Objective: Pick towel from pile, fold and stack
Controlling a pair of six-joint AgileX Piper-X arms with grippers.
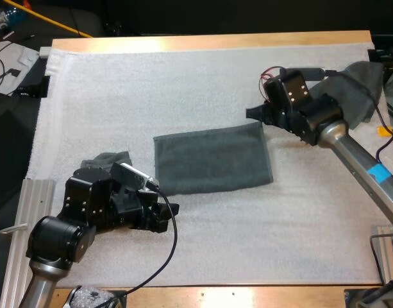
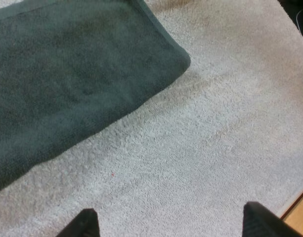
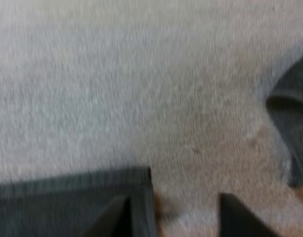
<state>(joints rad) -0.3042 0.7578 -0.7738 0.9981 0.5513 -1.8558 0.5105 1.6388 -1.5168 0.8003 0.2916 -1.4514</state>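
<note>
White mat [image 1: 202, 83] covers the worktop [image 1: 215, 40], a folded towel [image 1: 212, 160] lying mid-mat. Left gripper [image 1: 174, 208] and right gripper [image 1: 250, 113] sit at its corners, fingers released.

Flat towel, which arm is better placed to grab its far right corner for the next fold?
Right. The right gripper sits at the flat towel's far right corner, open fingers straddling its edge; the left gripper hangs open by the near left corner.

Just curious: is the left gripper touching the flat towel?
Apart. The left wrist view shows bare white mat between the left gripper and the flat towel.
</note>
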